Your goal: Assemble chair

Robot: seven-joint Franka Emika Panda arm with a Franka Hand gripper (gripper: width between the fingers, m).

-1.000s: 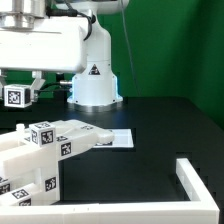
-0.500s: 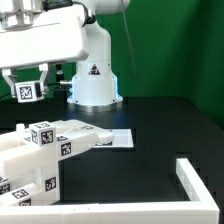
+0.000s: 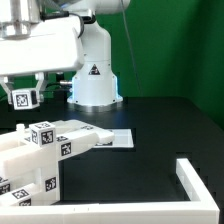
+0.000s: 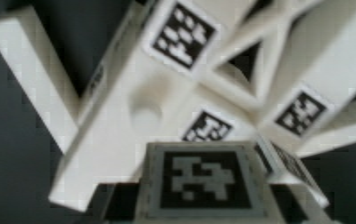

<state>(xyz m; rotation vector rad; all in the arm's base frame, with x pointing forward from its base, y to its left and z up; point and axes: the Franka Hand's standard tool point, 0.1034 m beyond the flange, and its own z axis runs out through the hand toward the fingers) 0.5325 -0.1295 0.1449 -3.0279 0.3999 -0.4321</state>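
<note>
Since half a second ago the arm at the upper left of the exterior view has slid left and dipped, carrying a small tagged block (image 3: 18, 98). The parts on the table have not shifted.

Nearest us, the corner rail (image 3: 195, 178) sits at lower right, running along the bottom up to the chair pieces (image 3: 45, 150) clustered at lower left. Beyond them lies the marker board (image 3: 120, 139), then the robot base (image 3: 95, 80).

We judge the step to be bringing the block down to the cluster. We should square it to the cross-braced frame (image 4: 139, 90) and descend slowly and straight.

The gripper (image 3: 24, 90) is crowded against the frame edge, and its jaws pinch the block. The wrist view is blurred, and the joint itself is hidden.
</note>
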